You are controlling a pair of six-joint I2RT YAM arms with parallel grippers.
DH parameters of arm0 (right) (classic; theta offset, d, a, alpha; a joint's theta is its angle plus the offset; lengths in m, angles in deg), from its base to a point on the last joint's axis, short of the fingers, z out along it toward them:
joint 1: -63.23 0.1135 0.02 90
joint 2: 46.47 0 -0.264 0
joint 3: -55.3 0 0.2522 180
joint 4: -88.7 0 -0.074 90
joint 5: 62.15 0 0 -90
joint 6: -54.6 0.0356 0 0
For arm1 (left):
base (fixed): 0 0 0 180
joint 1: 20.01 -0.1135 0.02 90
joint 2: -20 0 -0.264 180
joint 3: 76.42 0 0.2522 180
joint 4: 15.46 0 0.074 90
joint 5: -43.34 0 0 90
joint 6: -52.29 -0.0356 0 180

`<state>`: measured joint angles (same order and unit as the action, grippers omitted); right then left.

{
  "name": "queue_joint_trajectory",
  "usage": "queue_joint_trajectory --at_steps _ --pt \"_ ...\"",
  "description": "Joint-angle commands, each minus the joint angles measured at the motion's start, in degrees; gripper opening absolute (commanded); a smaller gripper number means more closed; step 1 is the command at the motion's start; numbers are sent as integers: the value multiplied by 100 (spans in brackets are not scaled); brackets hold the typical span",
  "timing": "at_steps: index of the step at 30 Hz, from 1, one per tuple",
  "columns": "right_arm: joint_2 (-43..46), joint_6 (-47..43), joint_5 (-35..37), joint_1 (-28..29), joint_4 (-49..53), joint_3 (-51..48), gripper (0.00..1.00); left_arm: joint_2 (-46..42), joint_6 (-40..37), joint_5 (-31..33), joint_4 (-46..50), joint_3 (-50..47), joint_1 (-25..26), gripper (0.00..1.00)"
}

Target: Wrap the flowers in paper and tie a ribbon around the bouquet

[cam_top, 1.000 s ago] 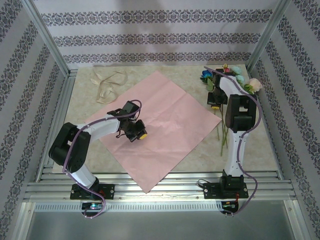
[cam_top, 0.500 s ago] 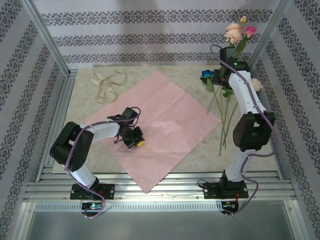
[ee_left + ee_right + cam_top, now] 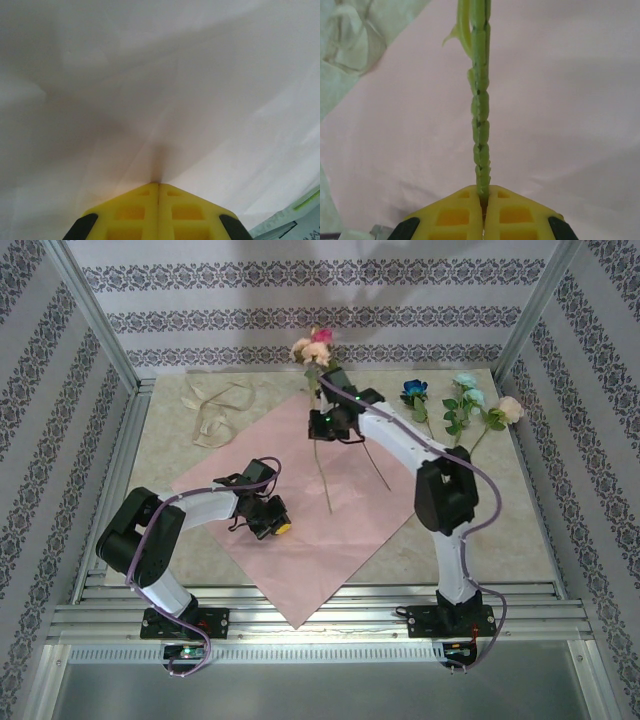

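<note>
The pinkish paper (image 3: pixel 340 540) lies flat in the middle of the table. My left gripper (image 3: pixel 276 526) rests low on its left part, shut; a crease of paper (image 3: pixel 150 100) runs into the tip seam of this gripper (image 3: pixel 158 184). My right gripper (image 3: pixel 321 425) hovers over the paper's far part, shut on green stems (image 3: pixel 480 115) of flowers whose pink and peach blooms (image 3: pixel 313 347) stand up behind it. Their stem ends (image 3: pixel 327 502) hang down to the paper. In the right wrist view that gripper (image 3: pixel 483 192) pinches the stems over the paper (image 3: pixel 570 100). The cream ribbon (image 3: pixel 215 405) lies loose at the back left.
More flowers lie on the marble table at the back right: a blue one (image 3: pixel 413 390), a teal one (image 3: pixel 467 388) and a cream one (image 3: pixel 508 408). Metal frame posts and patterned walls close in the table on three sides. The ribbon (image 3: pixel 350 35) lies just off the paper's edge.
My right arm swung from the back right corner leftward over the paper, carrying the pink and peach flowers with it. My left gripper shifted only slightly on the paper.
</note>
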<state>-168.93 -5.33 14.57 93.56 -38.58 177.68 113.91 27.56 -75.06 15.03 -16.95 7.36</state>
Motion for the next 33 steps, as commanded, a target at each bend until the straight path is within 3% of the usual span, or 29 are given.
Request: queue_joint_trajectory --at_steps 1,8,11,14,22,27,33 --pt "-535 462 -172 112 -164 437 0 -105 138 51 -41 -86 75 0" --pt "-1008 418 -239 232 20 661 0 -207 101 90 46 -66 75 0" --pt "-1238 61 -452 259 626 1105 44 -208 115 92 28 -85 75 0" --pt "-825 -346 27 217 898 928 61 -233 101 94 46 -33 75 0" --pt "420 -1222 695 -746 791 -627 62 -275 83 112 136 122 75 0" --pt "337 -1870 1087 -1270 1106 -1141 56 -207 62 101 199 232 77 0" --pt "-5 -2227 1356 -1354 1464 -1049 49 -206 49 98 228 194 75 0"
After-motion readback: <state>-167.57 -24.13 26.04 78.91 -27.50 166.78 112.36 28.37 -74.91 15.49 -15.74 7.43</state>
